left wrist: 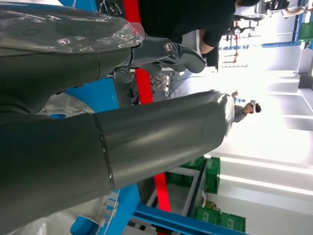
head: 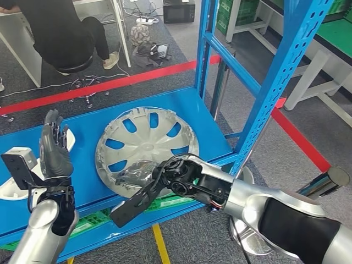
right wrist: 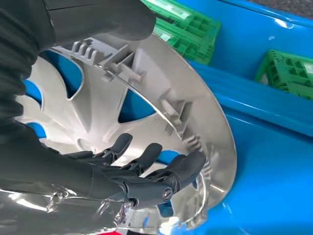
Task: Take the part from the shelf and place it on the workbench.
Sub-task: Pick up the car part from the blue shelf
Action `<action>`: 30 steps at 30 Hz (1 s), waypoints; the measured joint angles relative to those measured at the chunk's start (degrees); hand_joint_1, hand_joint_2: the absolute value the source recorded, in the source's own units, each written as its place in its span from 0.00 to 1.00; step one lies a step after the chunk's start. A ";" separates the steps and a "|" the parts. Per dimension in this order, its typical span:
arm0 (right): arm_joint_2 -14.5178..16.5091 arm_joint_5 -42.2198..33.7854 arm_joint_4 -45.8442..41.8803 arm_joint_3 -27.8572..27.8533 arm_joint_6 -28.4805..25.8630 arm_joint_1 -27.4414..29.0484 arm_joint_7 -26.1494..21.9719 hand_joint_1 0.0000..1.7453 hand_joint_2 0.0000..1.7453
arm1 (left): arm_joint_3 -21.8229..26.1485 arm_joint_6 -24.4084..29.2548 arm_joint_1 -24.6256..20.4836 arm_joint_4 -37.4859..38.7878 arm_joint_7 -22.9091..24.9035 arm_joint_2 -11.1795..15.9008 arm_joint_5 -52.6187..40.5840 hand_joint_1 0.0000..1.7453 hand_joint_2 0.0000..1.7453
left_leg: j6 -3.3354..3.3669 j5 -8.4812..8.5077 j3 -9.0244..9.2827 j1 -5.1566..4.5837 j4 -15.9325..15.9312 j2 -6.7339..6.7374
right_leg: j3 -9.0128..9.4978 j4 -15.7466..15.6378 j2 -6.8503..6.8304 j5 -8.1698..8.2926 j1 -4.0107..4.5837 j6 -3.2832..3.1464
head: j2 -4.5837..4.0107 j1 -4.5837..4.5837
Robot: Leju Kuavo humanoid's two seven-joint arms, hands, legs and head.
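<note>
Hubcap (head: 146,144), silver with open slots between its spokes, lies flat on the blue shelf (head: 89,132), inner face up, near the shelf's front edge. The right hand (head: 139,173) has reached it from the front: in the right wrist view the dark fingers (right wrist: 147,156) lie curved over the hubcap's (right wrist: 177,98) inner face just inside the rim, and the thick thumb sits at the rim's outer edge on the other side. The rim runs between thumb and fingers, but I cannot tell whether they actually press on it, so a firm hold cannot be confirmed. Clear crinkled plastic wraps the back of this hand.

The left hand (head: 53,148) is raised upright over the left part of the shelf, well apart from the hubcap, fingers straight and spread, holding nothing. A white part (head: 10,190) lies on the shelf just behind it.

Green crates (head: 166,202) show below the shelf's front edge. A blue upright post (head: 282,71) rises at the right. Beyond the shelf, red tape (head: 124,82) crosses the grey floor, and a person (head: 62,27) in black sits on a stool.
</note>
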 joint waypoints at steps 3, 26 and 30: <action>-0.30 -0.49 -0.88 0.03 0.18 0.02 0.40 1.00 1.00 | 0.01 -0.08 0.00 0.00 -0.04 0.01 0.01 0.00 0.00 | 0.00 0.00 -0.01 0.00 0.00 0.00 | 0.00 0.00 0.00 0.00 0.00 0.00 | 0.00 -0.01; -1.58 -0.56 -1.82 1.37 1.36 0.03 0.73 0.00 1.00 | 0.02 -0.52 -0.05 0.00 -0.25 0.07 0.02 0.00 0.00 | 0.00 0.00 -0.05 0.00 0.00 0.00 | -0.04 0.00 0.00 0.00 0.00 0.00 | 0.00 -0.01; -2.15 0.73 -1.44 2.24 2.78 0.02 1.93 0.00 1.00 | 0.02 -0.60 -0.06 0.00 -0.06 0.09 0.01 0.00 0.00 | 0.00 0.00 -0.07 0.00 0.00 -0.01 | -0.05 0.00 -0.01 0.00 0.00 0.00 | 0.00 0.00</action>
